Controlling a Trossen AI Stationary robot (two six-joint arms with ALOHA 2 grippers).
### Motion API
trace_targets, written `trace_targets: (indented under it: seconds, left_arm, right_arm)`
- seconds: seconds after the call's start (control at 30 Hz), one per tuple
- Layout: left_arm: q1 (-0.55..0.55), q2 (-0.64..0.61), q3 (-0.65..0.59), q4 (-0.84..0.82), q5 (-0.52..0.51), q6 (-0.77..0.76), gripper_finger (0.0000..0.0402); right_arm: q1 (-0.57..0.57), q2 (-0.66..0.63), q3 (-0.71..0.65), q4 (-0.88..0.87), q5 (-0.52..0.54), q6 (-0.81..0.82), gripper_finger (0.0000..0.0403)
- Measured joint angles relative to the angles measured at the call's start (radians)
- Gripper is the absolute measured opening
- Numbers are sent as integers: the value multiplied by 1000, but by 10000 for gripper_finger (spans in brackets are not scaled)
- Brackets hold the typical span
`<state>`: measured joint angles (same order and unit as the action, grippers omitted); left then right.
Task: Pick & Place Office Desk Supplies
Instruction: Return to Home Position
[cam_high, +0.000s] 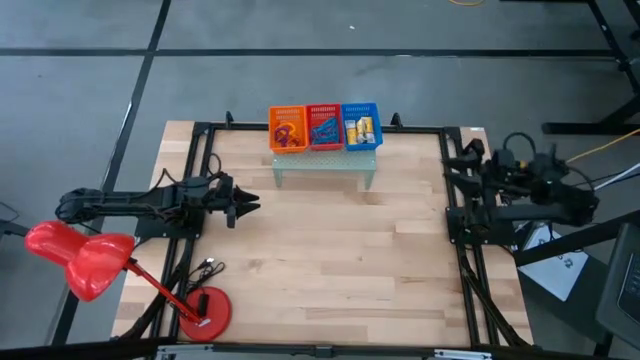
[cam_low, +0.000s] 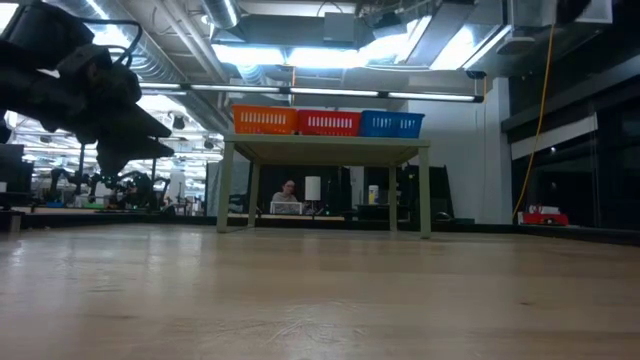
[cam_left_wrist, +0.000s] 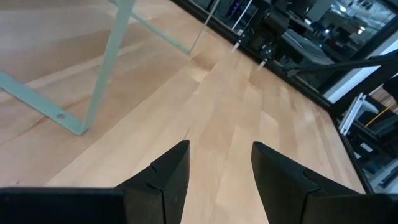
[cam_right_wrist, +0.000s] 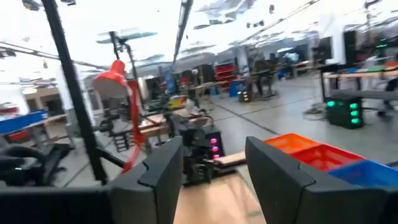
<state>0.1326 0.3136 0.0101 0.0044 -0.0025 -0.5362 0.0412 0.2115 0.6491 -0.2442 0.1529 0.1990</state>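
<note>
Wooden surface: left gripper reaches level over its left side, released; right gripper sits tucked back at the right edge, apparently released too.

Supplies sorted in baskets on shelf.
Rings in orange basket; blue clips in red basket; yellow-silver blocks in blue basket.

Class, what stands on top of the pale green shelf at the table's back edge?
On the pale green shelf stand an orange basket, a red basket and a blue basket, all plastic, holding small supplies. Anything below the top layer is covered.
</note>
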Motion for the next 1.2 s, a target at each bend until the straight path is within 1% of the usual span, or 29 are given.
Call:
trace_targets:
  seconds: [0.1,0.2,0.27,0.33,0.47,0.6,0.7,0.77,0.93,1.07,1.2]
  left_arm:
    - [0,7,0,1,0,0,169]
    - [0,7,0,2,0,0,169]
    - [0,7,0,3,-2,0,169]
    - [-1,11,0,2,-2,0,169]
    - [-2,16,0,5,-3,0,169]
    - [-2,19,0,10,-5,0,169]
    - [-2,19,1,11,-5,0,169]
    - [-2,19,1,12,-5,0,169]
    - [-2,19,1,15,-5,0,169]
    - [-2,19,1,18,-5,0,169]
    - [-2,19,1,19,-5,0,169]
  right_arm:
    - [0,-101,-81,-27,16,-28,175]
    - [-1,-184,-140,-49,7,-43,175]
    - [-1,-212,-186,-87,6,-19,175]
    - [-1,-210,-238,-118,-11,28,175]
    - [-1,-209,-335,-33,-21,75,175]
    - [0,-212,-410,57,-79,74,175]
    - [0,-211,-458,55,-125,82,175]
    - [0,-212,-494,113,-159,82,175]
    - [0,-212,-588,149,-195,101,175]
    - [0,-195,-600,182,-195,85,175]
    - [0,-193,-602,176,-176,53,175]
